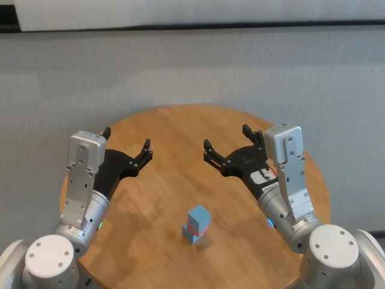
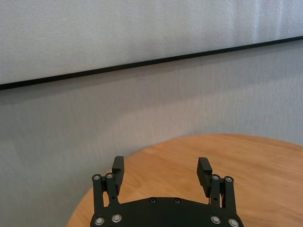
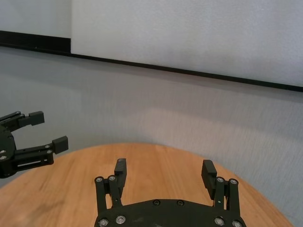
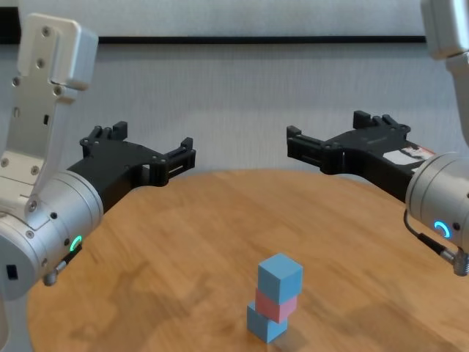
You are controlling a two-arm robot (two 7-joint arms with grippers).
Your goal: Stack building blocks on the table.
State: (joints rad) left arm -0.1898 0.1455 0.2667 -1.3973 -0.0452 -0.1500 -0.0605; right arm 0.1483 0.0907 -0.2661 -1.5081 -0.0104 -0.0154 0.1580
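Three building blocks stand in one stack near the front of the table (image 1: 174, 126): a light blue cube (image 1: 199, 215) on top, a pink cube (image 1: 194, 229) in the middle and another light blue cube (image 1: 191, 236) at the bottom. The chest view shows the same stack (image 4: 277, 306) standing free. My left gripper (image 1: 127, 142) hovers open over the table's left part, well behind the stack. Opposite it, my right gripper (image 1: 226, 139) hangs open over the right part. Both are empty, and each wrist view shows spread fingers (image 2: 203, 168) (image 3: 208, 169) with nothing between them.
A grey wall with a dark strip (image 2: 151, 61) runs behind the round table. In the right wrist view the left gripper (image 3: 49, 130) appears farther off, above the table's edge. Bare wood (image 4: 183, 235) surrounds the stack.
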